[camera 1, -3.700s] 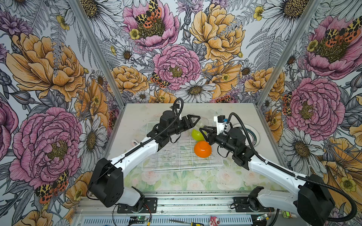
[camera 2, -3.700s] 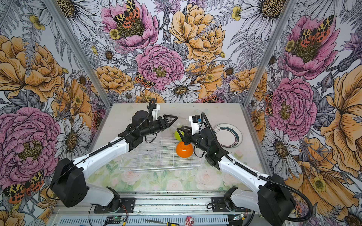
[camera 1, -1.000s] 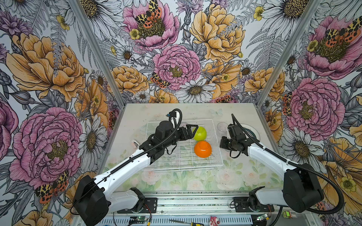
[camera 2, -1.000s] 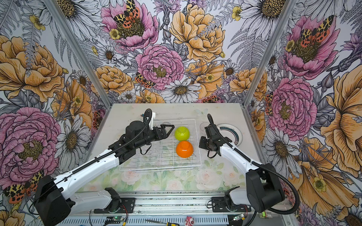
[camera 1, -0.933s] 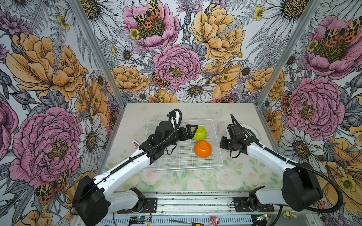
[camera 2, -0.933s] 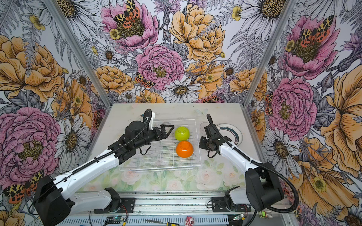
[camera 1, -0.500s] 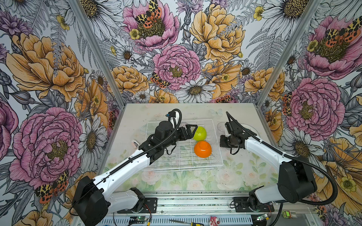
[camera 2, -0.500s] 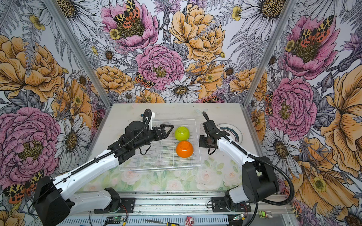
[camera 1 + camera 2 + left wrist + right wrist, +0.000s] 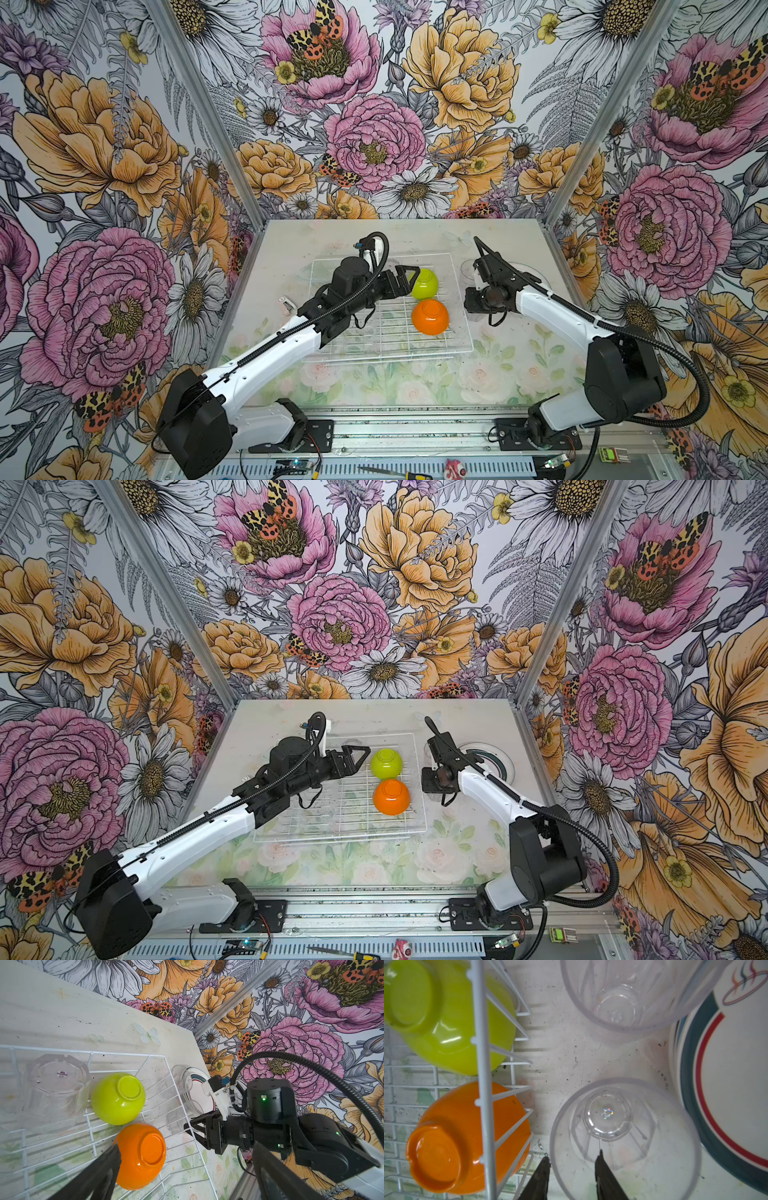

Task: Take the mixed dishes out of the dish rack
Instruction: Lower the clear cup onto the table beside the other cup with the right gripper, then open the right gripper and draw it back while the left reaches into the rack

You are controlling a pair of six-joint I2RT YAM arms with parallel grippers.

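Three walls (image 9: pixel 374 124) close in the bench, all papered with huge drawn flowers: pink peonies, orange blooms and white daisies, with spotted orange moths (image 9: pixel 318 35) among grey ferns. Bare metal posts (image 9: pixel 202 104) run up both back corners. The table (image 9: pixel 415 239) is pale and scuffed at the far end, with faded roses and green leaves printed nearer me. A metal rail (image 9: pixel 415 422) runs along its near edge. The light is soft and even, and the shadows are faint.

Robot lab booth, floral walls (image 9: pixel 374 124)
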